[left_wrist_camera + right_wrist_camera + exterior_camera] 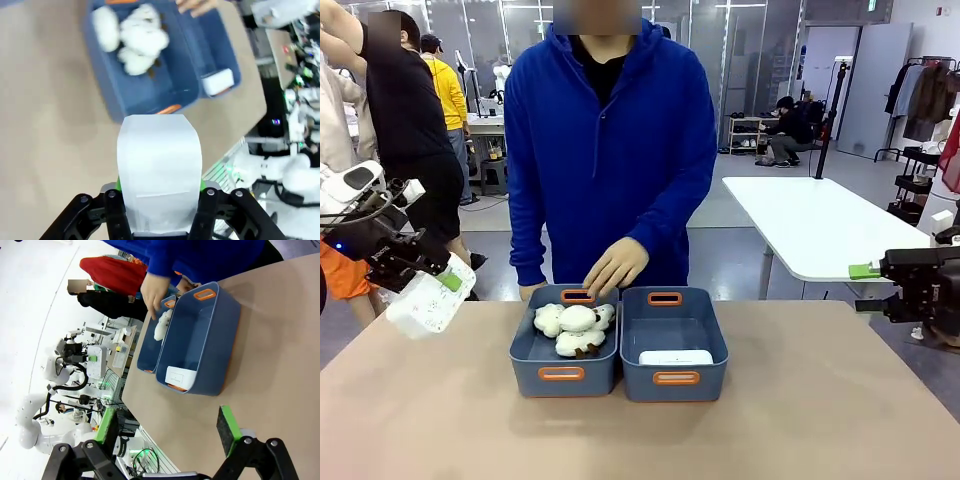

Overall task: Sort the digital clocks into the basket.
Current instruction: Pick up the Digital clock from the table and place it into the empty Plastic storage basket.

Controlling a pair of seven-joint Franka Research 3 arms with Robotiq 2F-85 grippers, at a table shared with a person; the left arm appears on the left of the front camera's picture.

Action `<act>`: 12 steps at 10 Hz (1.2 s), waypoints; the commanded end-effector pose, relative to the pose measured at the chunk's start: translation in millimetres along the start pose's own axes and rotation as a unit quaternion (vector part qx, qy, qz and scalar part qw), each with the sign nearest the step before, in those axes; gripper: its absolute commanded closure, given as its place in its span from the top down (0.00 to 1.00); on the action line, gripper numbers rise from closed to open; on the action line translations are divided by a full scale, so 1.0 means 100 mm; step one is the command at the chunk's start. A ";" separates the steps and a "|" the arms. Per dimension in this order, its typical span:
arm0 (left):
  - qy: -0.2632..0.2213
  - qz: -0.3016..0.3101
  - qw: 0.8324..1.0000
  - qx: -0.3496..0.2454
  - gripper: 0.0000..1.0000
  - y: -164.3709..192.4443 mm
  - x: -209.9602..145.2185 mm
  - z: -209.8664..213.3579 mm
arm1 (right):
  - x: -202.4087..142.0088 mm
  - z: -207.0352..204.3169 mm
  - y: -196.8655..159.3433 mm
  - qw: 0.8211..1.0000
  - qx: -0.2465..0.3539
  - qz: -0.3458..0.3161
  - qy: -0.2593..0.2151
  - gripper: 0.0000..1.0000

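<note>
Clock one: a white digital clock, a smooth plastic block with rounded corners and a faint dotted face, is held in the air over the table's left edge, tilted, well apart from both bins. In the left wrist view this clock sits between the two black fingers of the left gripper, its broad faces pressed against the green pads, most of its length standing out beyond the fingertips. The left gripper is thus clamped on it.

Clock two: a second digital clock, alike in shape, lies flat on the floor of the basket on the robot's right, against its near end wall.

Both bins are blue-grey moulded plastic with rounded rims and orange handle slots, standing side by side and touching. The left-hand bin holds fluffy cream-white plush toys.

A person's hand rests at the far rims of the two bins.

The right gripper hangs at the table's right edge, jaws spread wide with nothing between the green pads.

The table is matt light brown.
</note>
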State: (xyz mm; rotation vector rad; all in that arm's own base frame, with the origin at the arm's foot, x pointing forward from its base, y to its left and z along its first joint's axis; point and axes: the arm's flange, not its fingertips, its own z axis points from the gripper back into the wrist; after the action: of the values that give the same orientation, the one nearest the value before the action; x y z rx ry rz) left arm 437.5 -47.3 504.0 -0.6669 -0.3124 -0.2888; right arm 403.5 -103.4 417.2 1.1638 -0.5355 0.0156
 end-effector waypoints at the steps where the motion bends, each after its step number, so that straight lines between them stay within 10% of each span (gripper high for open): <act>1: -0.017 -0.064 0.993 -0.099 0.00 -0.06 0.01 -0.20 | 0.02 0.02 -0.01 1.000 0.002 0.008 0.005 1.00; 8: -0.135 -0.245 0.959 -0.047 0.00 -1.22 0.36 -1.43 | 0.02 0.02 -0.01 1.000 0.002 0.008 0.005 1.00; 12: -0.237 -0.225 0.945 0.011 0.00 -1.70 0.89 -2.39 | 0.02 0.02 -0.01 1.000 0.002 0.008 0.005 1.00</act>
State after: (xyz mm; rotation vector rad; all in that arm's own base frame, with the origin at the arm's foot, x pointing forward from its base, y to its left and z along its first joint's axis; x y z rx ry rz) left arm 471.8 -327.0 462.2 -0.6484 -0.8498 -0.6187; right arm 403.6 -103.5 417.3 1.1641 -0.5354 0.0159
